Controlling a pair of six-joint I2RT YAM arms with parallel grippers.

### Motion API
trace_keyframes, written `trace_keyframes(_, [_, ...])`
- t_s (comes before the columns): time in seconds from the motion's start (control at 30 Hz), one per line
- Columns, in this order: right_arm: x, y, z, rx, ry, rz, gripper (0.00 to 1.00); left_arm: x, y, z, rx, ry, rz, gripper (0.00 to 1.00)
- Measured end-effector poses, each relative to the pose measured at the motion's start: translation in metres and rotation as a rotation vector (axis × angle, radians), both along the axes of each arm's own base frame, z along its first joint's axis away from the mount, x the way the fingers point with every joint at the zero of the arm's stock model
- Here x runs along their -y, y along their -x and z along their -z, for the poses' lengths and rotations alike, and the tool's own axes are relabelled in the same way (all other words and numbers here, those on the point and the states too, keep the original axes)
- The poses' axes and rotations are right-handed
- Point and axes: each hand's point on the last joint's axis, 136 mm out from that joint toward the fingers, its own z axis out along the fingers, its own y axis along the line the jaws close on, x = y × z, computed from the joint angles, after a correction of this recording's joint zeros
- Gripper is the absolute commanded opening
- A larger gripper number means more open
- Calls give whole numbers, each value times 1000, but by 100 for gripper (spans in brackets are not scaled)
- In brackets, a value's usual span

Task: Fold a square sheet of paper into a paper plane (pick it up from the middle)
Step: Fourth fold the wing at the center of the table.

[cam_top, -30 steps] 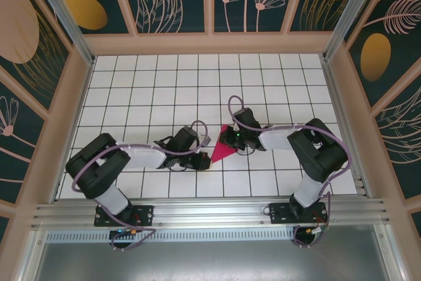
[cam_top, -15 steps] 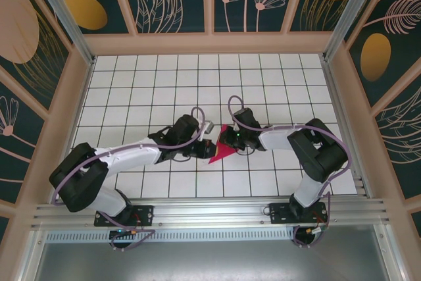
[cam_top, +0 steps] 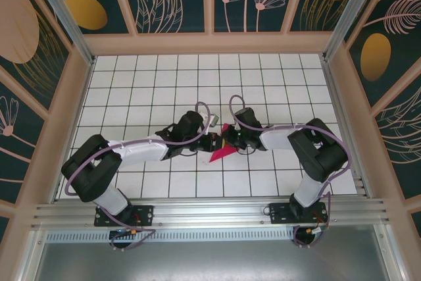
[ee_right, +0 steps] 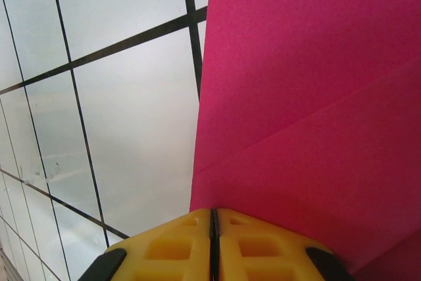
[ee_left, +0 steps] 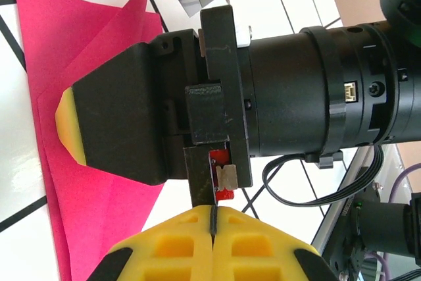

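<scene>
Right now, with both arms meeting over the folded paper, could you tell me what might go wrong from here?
1. The shut left tool is very close to the body of the right tool, so a small advance could knock them together.
2. The right tool seems to press on the folded magenta paper. A sideways push might slide it across the smooth tiles or set a crooked crease.
</scene>
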Motion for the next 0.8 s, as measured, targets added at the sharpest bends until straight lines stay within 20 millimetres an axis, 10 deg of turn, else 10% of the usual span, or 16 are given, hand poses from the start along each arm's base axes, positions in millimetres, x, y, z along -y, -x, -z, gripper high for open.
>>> trace_keyframes(0.23, [0, 0, 0, -1, -1, 1, 12, -37, 15, 41, -45, -113, -84, 0])
trace_keyframes(0.8, [0, 0, -1, 0, -1, 2, 12, -13, 7, 57, -90, -87, -40, 1])
